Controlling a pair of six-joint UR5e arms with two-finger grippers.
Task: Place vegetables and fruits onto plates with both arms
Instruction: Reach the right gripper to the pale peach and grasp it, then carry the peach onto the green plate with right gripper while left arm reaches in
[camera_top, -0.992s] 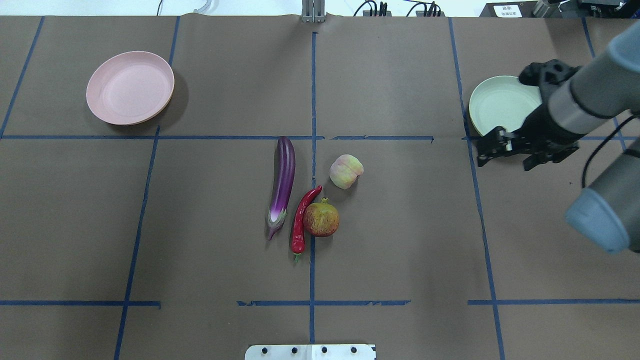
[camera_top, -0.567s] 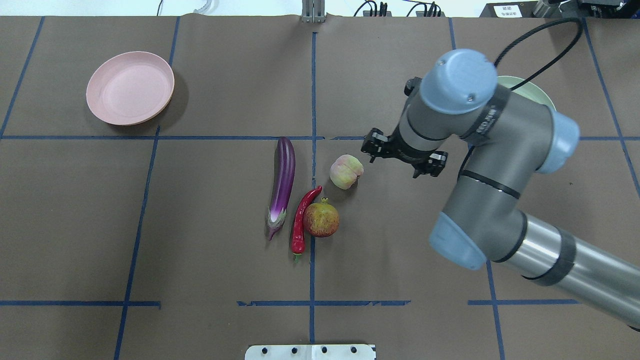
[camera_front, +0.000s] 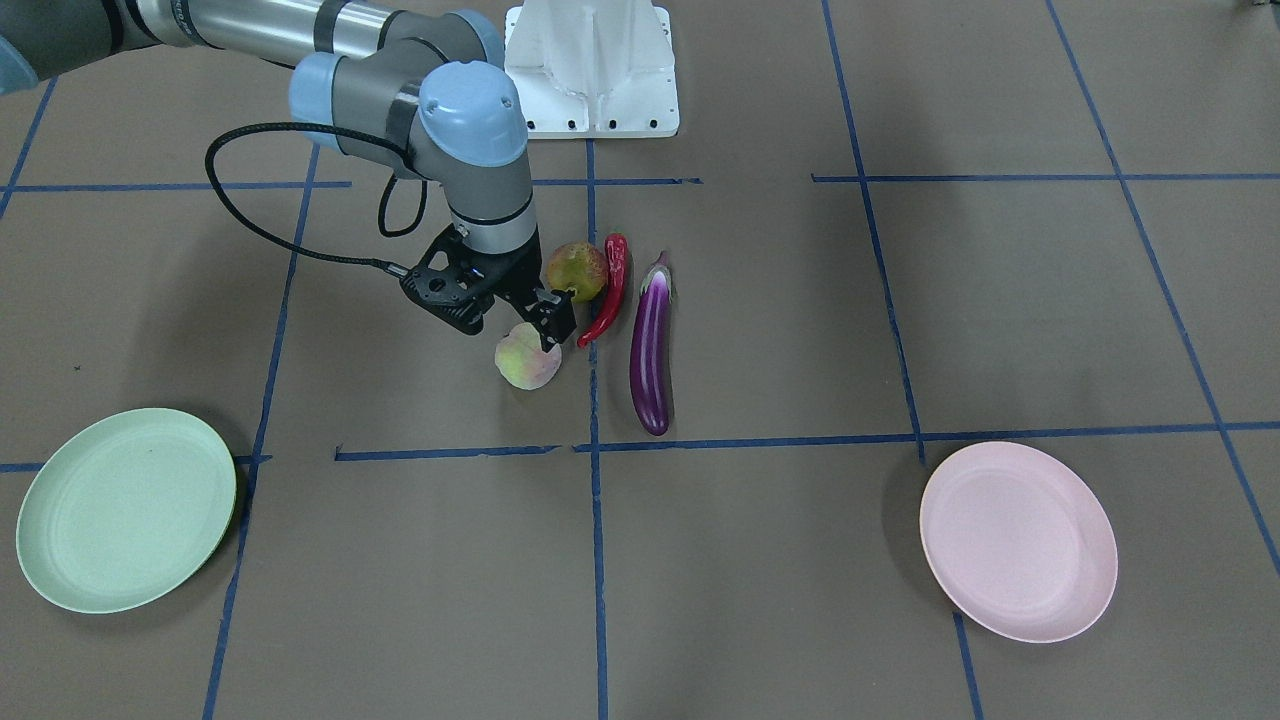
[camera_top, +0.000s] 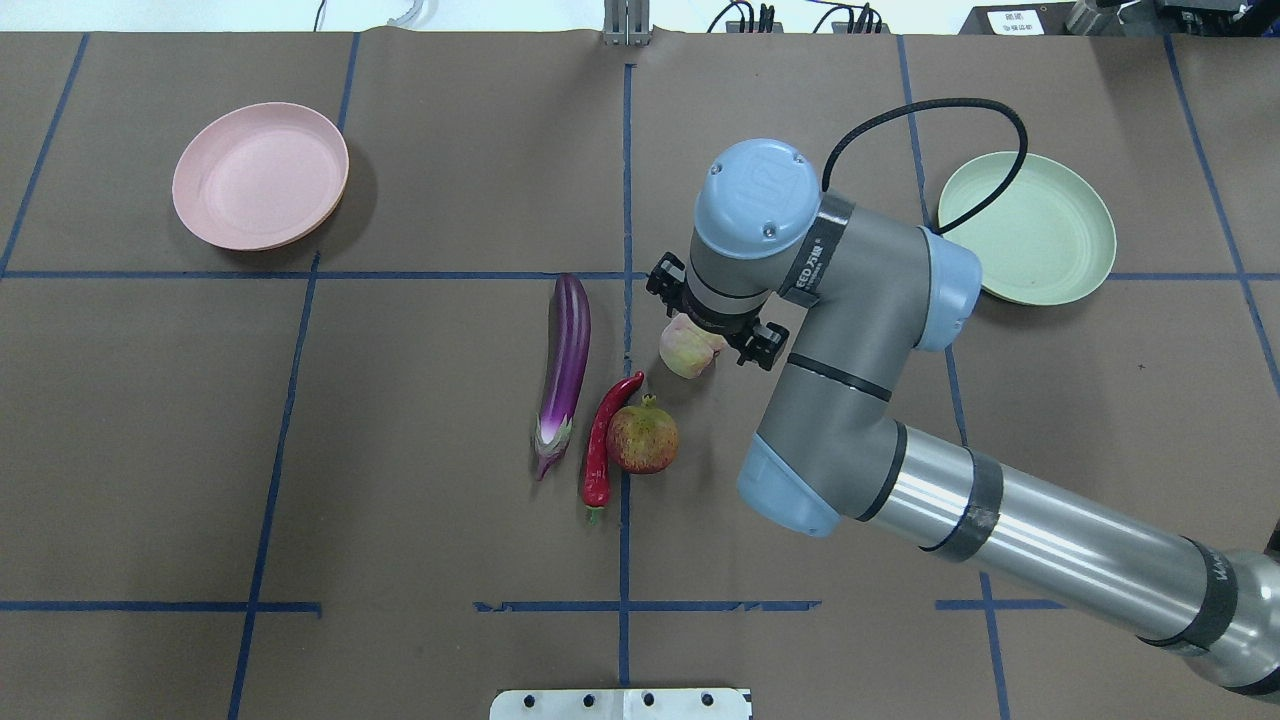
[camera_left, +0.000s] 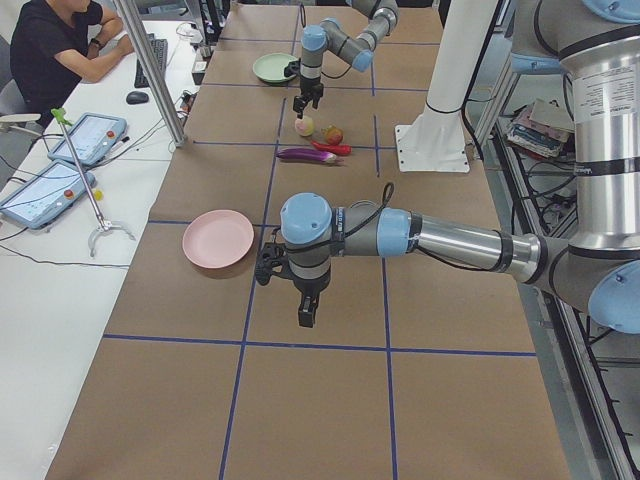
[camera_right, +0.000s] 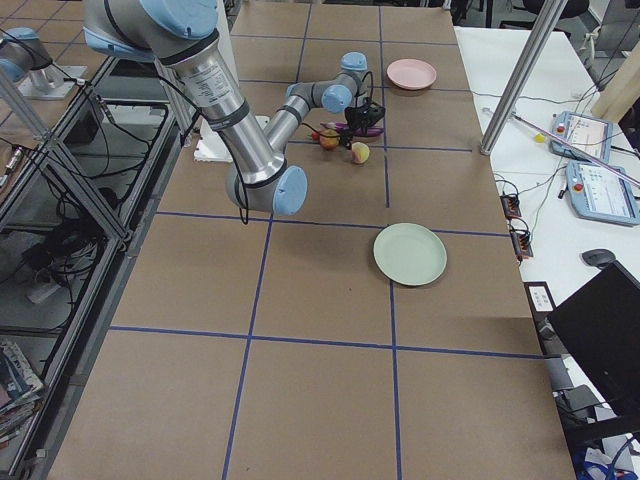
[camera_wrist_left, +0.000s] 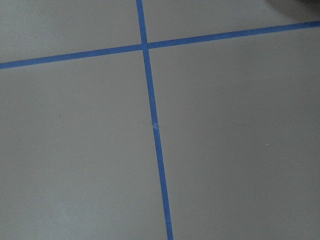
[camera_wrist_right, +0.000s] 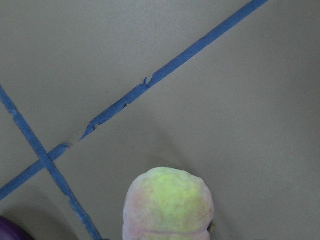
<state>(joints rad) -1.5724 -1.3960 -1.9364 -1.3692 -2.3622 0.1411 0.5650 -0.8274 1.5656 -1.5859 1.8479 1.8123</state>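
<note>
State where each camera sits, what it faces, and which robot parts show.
Front-facing: across the table, facing the base; right arm above peach.
Overhead: behind robot, looking down; right arm.
Exterior left: table end; left arm near.
Exterior right: opposite end; right arm near.
Left wrist: downward, taped table; no body.
Right wrist: downward, peach and eggplant edge, shared with overhead.

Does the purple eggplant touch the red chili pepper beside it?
Apart. The overhead view shows a strip of bare brown table between the eggplant and the chili pepper along their whole length.
</note>
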